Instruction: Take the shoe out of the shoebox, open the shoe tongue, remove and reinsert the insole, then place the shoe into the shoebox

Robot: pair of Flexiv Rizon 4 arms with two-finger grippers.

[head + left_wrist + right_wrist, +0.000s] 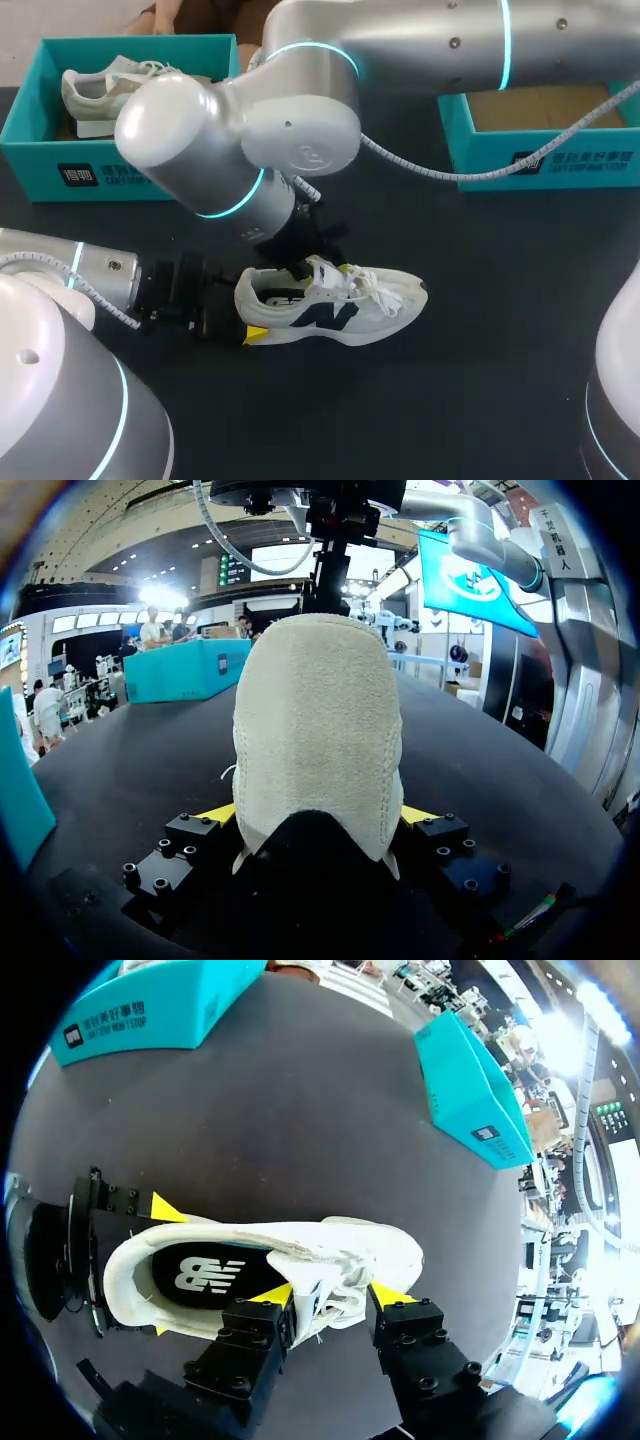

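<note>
Seen from above, there are two shoes and two teal shoeboxes. The first shoebox (30, 125) stands at eleven o'clock on the black table (500, 300) and holds a pale shoe (105, 85). The second shoebox (545, 160) stands at two o'clock, well apart from the first, with its cardboard floor showing. The white shoe (345, 308) sits on its sole near the middle of the table, a little toward six o'clock, with its toe to three o'clock and its heel to nine. Its dark insole (195, 1275) shows through the collar.

Two arms meet at this shoe. The left arm (60, 280) comes in low from eight o'clock, nearly level with the table. The left gripper (315, 815) clamps the heel, with a yellow tip against each flank.

The right arm (300, 110) enters from one o'clock, crosses past the middle and bends down over the shoe. The right gripper (330, 1295) is at the tongue and laces. It straddles them and is closing, but does not pinch them yet.
</note>
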